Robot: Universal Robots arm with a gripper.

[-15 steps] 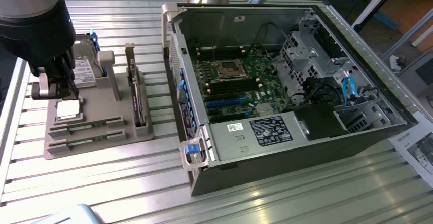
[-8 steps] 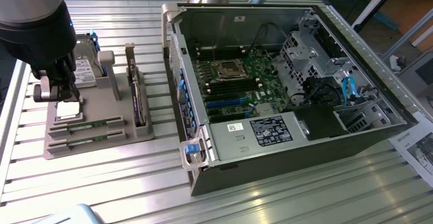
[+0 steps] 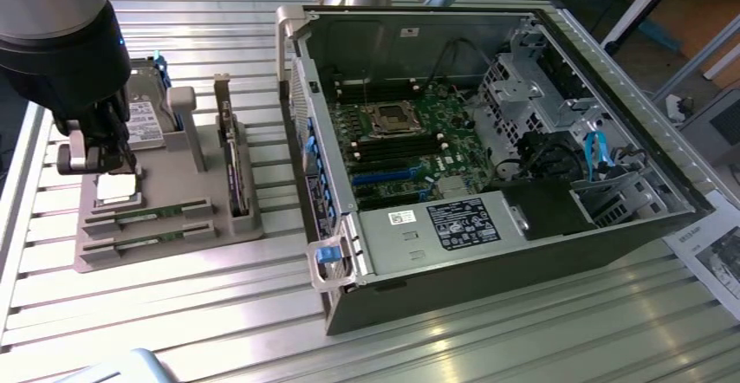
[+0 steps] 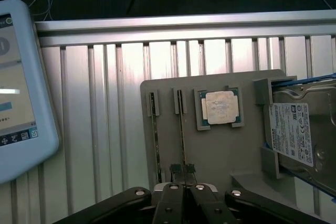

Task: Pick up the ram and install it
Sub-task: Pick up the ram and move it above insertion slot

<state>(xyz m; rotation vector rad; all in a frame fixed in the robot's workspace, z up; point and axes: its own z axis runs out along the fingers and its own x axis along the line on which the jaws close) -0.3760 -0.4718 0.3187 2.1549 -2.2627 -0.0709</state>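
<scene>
End effector: the end effector [image 4: 182, 169] has its fingers slightly apart and holds nothing. It hangs above the grey tray [image 4: 226, 150] without touching it.
Alignment: in the wrist view the fingertips line up with one end of the ram [image 4: 182, 124].
Ram: a thin green stick standing on edge in a slot of the tray, not lifted.
Second stick: another ram stick [image 4: 156, 135] stands in the parallel slot just beside it.
Neighbours on the tray: a square silver processor [image 4: 220, 107] sits in its own recess, and a hard drive [image 4: 296, 129] stands at the far side.
Table: a ribbed metal table [image 3: 463, 348] carries the tray.
Computer case [image 3: 382, 32]: it lies open toward the exterior view's right, well apart from the ram, with its motherboard [image 3: 405, 153] exposed.
</scene>
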